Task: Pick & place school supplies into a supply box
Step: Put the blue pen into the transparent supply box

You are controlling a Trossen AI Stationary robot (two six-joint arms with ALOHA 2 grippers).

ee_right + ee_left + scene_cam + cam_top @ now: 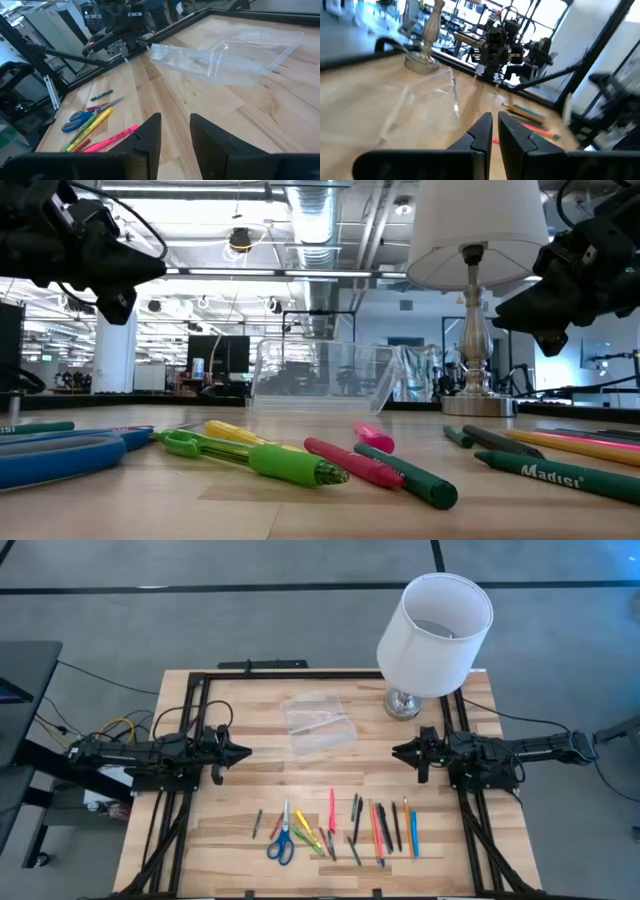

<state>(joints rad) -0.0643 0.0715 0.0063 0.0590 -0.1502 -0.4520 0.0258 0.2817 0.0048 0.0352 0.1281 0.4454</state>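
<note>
The clear plastic supply box point(318, 723) lies open on the table's middle, toward the far side; it also shows in the low view point(320, 375) and the right wrist view point(225, 55). The pens, pencils and markers point(370, 825) lie in a loose row near the table's near edge, with the blue-handled scissors point(281, 842) at their left. My left gripper point(246, 750) hovers left of the box, shut and empty. My right gripper point(397, 751) hovers right of the box, its fingers a little apart and empty.
A white lampshade on a chrome base point(435, 625) stands at the table's far right, close behind my right gripper. A black frame point(200, 680) runs around the table's edges. Bare wood lies between the box and the row of supplies.
</note>
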